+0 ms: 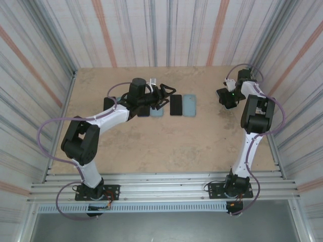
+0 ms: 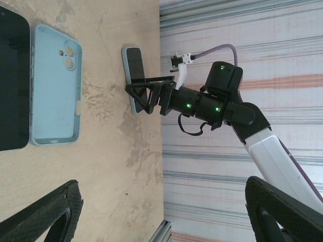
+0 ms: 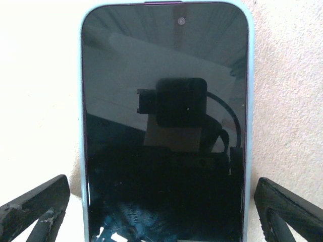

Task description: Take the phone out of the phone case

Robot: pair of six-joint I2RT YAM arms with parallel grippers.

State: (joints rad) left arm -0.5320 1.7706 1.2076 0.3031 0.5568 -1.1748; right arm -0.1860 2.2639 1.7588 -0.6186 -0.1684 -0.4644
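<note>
At the lower corners of the right wrist view, the right fingers (image 3: 38,204) stand wide apart and empty. They flank the phone (image 3: 165,131), which lies screen-up on the table (image 3: 287,101), seated in its light blue phone case (image 3: 250,101). At the lower corners of the left wrist view, the left fingers (image 2: 50,214) are likewise spread, holding nothing. Beyond them, upper left, lie a bare black phone (image 2: 12,80) and, just beside it, an empty light blue case (image 2: 53,101). Farther off, the right arm (image 2: 212,103) stands over the cased phone.

We see the black-screened phone (image 3: 166,126) lying face up and flat on the desk (image 3: 287,101), still seated in its pale blue phone case (image 3: 84,201).
</note>
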